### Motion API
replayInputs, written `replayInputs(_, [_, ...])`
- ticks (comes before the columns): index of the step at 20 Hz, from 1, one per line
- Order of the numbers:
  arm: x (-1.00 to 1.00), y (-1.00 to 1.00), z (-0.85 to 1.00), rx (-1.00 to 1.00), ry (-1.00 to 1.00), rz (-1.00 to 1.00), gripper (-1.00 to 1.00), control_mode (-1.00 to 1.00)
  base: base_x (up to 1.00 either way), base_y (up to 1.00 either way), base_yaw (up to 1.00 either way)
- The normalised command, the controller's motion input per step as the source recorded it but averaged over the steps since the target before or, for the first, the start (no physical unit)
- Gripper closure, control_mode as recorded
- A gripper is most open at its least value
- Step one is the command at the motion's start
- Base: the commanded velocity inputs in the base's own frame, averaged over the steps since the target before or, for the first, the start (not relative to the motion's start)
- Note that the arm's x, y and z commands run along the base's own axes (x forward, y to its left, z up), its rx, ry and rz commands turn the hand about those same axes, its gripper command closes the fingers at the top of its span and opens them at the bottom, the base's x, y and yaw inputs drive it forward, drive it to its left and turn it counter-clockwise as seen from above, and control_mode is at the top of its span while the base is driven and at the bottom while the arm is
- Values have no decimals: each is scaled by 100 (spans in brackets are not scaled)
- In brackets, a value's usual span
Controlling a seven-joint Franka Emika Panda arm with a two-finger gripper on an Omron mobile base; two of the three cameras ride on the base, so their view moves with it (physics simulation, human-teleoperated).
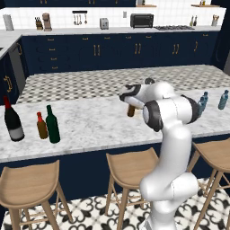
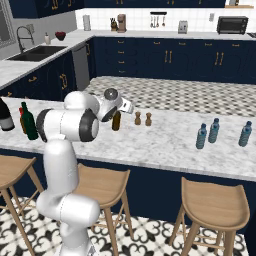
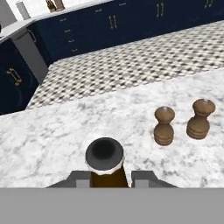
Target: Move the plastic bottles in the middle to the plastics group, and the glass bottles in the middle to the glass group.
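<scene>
One brown beer bottle point(image 3: 106, 168) stands mid-table point(image 1: 99, 121), left of two shakers point(image 3: 164, 126); the gripper point(image 3: 107, 178) has its fingers clamped on the neck. Glass: rigid, slick, breakable, likely bottom-heavy, so a firm high hold looks right.

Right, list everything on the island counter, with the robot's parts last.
wine bottle: one, dark, red top, white label, counter's left end
amber bottle: one, red cap, beside it
green bottle: one, dark green, right of the amber one
brown bottle: one, dark cap, mid-counter
shakers: two, brown wood, right of the brown bottle
water bottles: three, teal-blue, counter's right end
pincer: one, shut on the brown bottle's neck
</scene>
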Motion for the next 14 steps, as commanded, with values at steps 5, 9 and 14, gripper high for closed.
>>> replayInputs(5, [-79,16,57,0,0,38,100,-100,0,0,0])
replayInputs(9, [-86,15,41,0,0,54,100,-100,0,0,0])
replayInputs(14, [-73,39,13,0,-5,53,100,-100,0,0,0])
